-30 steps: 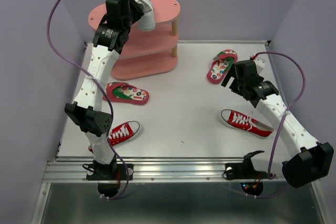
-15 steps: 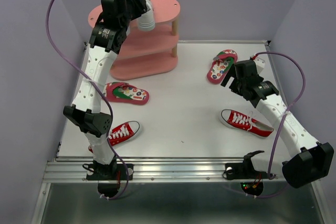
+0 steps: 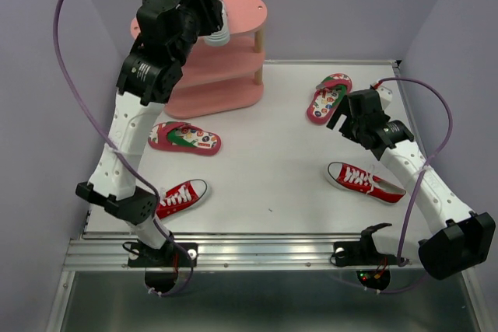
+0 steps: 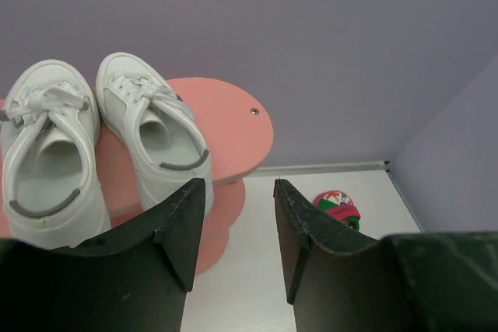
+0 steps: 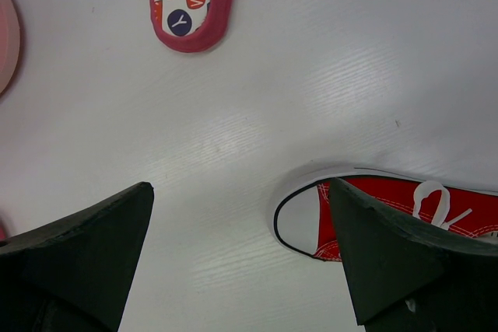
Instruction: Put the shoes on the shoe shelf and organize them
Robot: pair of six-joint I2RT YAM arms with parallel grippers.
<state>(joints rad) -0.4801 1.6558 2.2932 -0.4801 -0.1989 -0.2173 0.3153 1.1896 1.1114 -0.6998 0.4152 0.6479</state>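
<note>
Two white sneakers [image 4: 50,153] [image 4: 156,126] stand side by side on the top board of the pink shoe shelf [image 4: 233,122]. My left gripper [image 4: 238,192] is open and empty, raised just in front of them; in the top view it [image 3: 210,7] hides most of the sneakers. My right gripper [image 5: 240,188] is open and empty above the table, beside the toe of a red sneaker [image 5: 405,219]. In the top view, that gripper [image 3: 342,118] is between the red sneaker [image 3: 364,180] and a flip-flop [image 3: 328,97].
A second red sneaker [image 3: 179,196] lies near the left arm's base. A second flip-flop [image 3: 185,138] lies in front of the shelf [image 3: 226,75]. Purple walls close in the table at the back and both sides. A metal rail runs along the front edge.
My left arm has risen and drawn back from the shelf top. The white sneaker it held a second ago now rests on the top board. The right arm has not moved.
</note>
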